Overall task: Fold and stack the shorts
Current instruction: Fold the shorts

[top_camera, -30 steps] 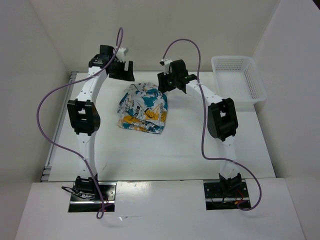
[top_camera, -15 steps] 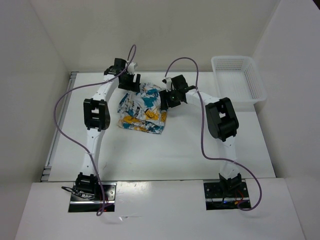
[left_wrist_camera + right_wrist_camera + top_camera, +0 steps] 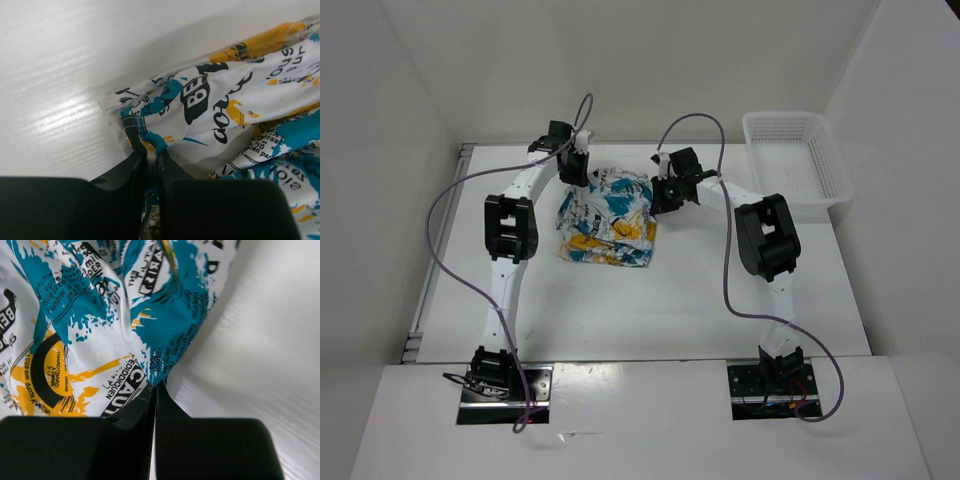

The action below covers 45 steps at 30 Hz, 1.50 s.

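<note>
The shorts (image 3: 607, 215) lie bunched in the middle of the tabletop (image 3: 640, 310). The left pincer (image 3: 150, 155) and right pincer (image 3: 154, 390) each pinch an upper corner tight. This looks like the folding step. Next, both should lift together and bring the corners downward.

So the table (image 3: 620, 310) is plain white with a bit of a sheen and a faint wood-like grain up close. Only two things are actually sitting on it. A white mesh basket (image 3: 790, 165) is parked in the far right corner, with nothing in it. The shorts (image 3: 605, 215) lie in a rumpled bundle well to the left of the basket and slightly nearer, white with teal, yellow-orange and black print. The tabletop between them is bare.
</note>
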Motion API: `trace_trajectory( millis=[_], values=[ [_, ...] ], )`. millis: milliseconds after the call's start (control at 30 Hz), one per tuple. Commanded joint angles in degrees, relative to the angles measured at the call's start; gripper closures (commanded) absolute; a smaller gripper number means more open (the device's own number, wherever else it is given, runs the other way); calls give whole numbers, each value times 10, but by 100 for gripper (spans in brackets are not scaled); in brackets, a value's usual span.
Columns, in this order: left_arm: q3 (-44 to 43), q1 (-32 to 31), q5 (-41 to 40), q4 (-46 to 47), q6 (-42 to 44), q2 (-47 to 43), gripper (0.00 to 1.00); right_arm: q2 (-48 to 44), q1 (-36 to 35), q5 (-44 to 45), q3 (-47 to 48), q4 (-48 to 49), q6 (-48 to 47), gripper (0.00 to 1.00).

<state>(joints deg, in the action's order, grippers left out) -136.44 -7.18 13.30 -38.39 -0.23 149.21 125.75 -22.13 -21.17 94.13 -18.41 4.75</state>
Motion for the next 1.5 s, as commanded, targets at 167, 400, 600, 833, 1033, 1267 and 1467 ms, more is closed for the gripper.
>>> trace_trajectory(
  millis=[167, 400, 600, 833, 1033, 1267, 1467],
  values=[
    [88, 20, 7, -41, 2, -90, 80, -76, 48, -56, -85, -4, -72, 99],
    [201, 0, 44, -33, 2, -141, 71, -117, 54, -144, -99, -27, -100, 46],
    [219, -13, 49, -27, 2, -148, 65, -63, 54, -132, 38, -21, -113, 42],
    [213, -13, 44, -22, 2, -159, 66, 60, 32, -100, 234, -7, -96, 46],
    [208, -13, 44, -22, 2, -159, 66, 85, -12, -91, 291, -51, -214, 42],
    [197, -13, 54, -22, 2, -148, 65, 124, -70, -59, 296, -88, -321, 37],
    [203, -13, 59, -22, 2, -159, 65, 142, -75, 0, 296, -60, -302, 37]
  ],
)
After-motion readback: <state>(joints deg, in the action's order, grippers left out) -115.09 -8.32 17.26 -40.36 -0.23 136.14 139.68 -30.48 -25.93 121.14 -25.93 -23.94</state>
